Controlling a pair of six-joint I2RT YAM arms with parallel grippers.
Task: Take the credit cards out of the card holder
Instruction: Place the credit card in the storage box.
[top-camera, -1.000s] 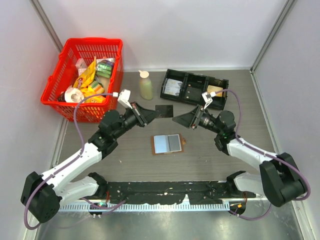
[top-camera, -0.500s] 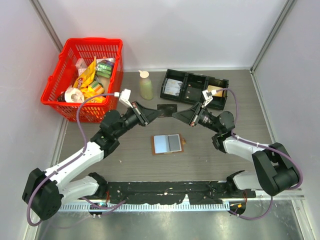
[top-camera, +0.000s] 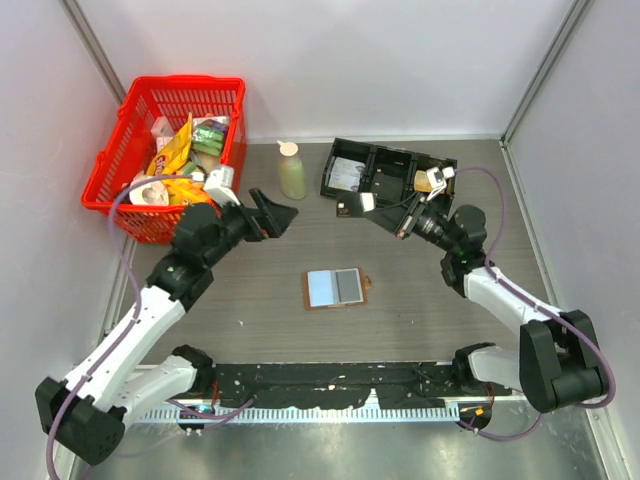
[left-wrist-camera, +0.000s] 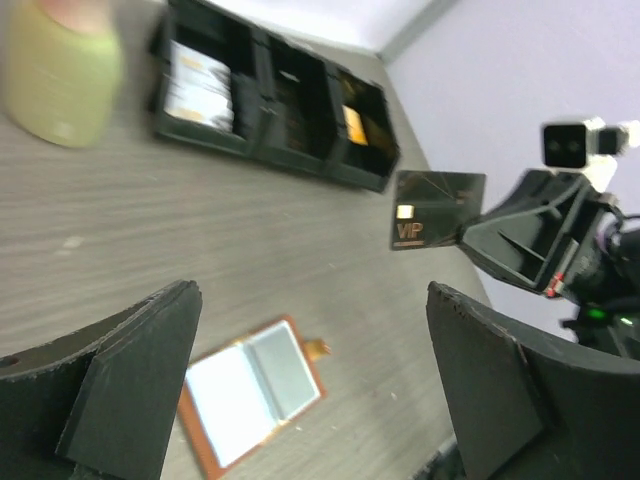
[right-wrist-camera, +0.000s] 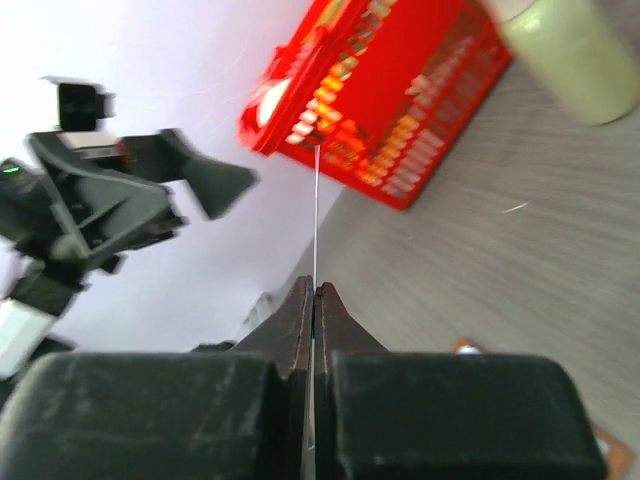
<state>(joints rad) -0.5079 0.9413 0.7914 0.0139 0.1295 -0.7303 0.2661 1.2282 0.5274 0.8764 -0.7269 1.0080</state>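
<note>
Dark credit card (left-wrist-camera: 437, 208) with "VIP" lettering, tight between right jaws; left jaws wide apart.

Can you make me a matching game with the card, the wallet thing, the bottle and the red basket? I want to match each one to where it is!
Things:
1. dark card
2. card holder
3. bottle
4. red basket

Places:
A. lies open on the table
B. pinched in the right gripper, up in the air
C. at the far left, with packets inside
D. stands upright beside the black tray

Pairs: 1-B, 2-A, 3-D, 4-C
</note>
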